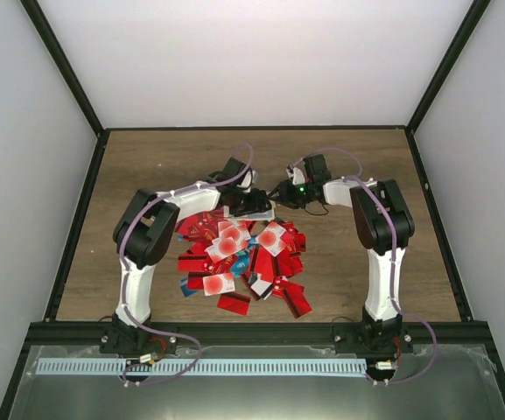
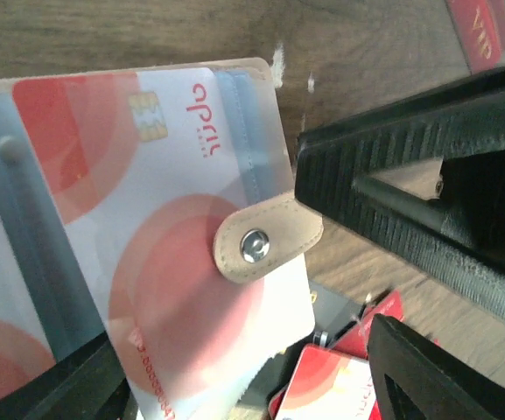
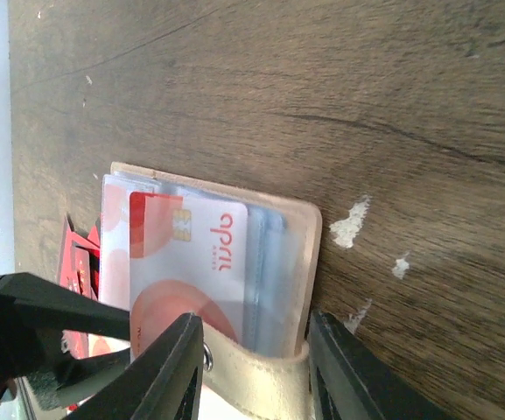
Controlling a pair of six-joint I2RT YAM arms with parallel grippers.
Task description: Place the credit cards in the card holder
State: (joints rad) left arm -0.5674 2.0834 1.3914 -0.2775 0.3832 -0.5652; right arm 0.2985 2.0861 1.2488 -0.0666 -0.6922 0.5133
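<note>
The tan card holder (image 1: 259,213) lies open on the table just behind the pile of credit cards (image 1: 234,258). Its clear sleeves and snap strap (image 2: 265,241) show in the left wrist view. A white card with a red blot (image 2: 173,166) sits partly in a sleeve, tilted, and also shows in the right wrist view (image 3: 191,254). My right gripper (image 3: 256,372) is shut on the holder's (image 3: 312,254) strap edge. My left gripper (image 2: 243,385) is open, with the card's free end between its fingers and a gap on the right side.
Red and white cards lie under the left gripper (image 2: 340,385) and one red card (image 2: 480,26) lies apart on the wood. The pile spreads toward the near edge. Black frame rails and white walls bound the table (image 1: 147,166).
</note>
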